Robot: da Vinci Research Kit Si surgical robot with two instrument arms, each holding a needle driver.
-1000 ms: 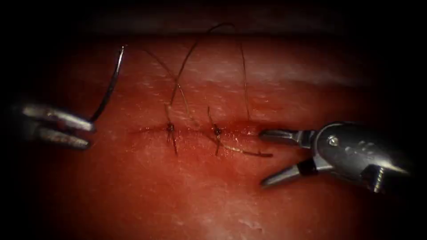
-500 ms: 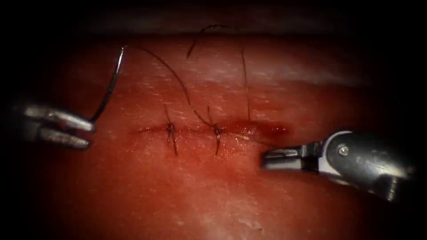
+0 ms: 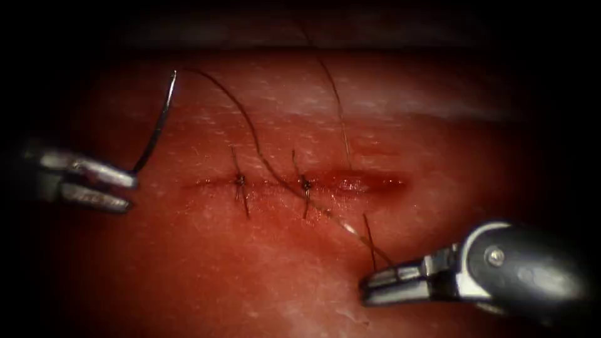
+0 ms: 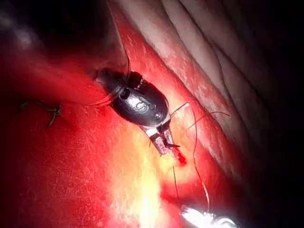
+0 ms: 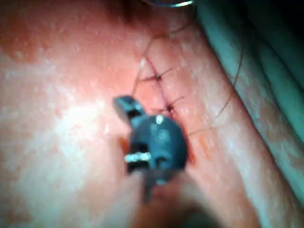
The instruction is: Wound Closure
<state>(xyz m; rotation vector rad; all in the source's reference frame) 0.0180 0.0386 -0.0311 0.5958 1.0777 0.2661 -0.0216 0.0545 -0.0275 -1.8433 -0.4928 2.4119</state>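
The left hand (image 3: 128, 191) sits at about nine o'clock in the endoscope view, well to the left of the cut (image 3: 294, 183). Its jaws are clamped on the needle (image 3: 156, 125), gripping it near the lower end of its curve. From that grip the needle arcs up toward eleven o'clock, free in the air above the tissue (image 3: 219, 275) — no part of it is in the tissue.

The thread (image 3: 250, 128) leaves the needle's upper end, sweeps to the right and down across the tissue, crosses the cut between the two finished stitches, and runs on toward five o'clock, where it meets the right hand (image 3: 375, 288). That hand lies below and to the right of the cut, its jaws closed narrow on the thread at their tips. A short dark strand stands up from those jaws. Another strand (image 3: 338, 106) climbs from the right end of the cut toward twelve o'clock.

The two stitches — one knot (image 3: 239, 180) on the left, another knot (image 3: 305, 184) to its right — sit on the cut, each with short tails. Right of the second knot the cut gapes slightly, with red fluid (image 3: 363, 183) pooled in it.

In the left wrist view the right hand (image 4: 164, 142) is seen with thread (image 4: 194, 137) crossing close by its tips.
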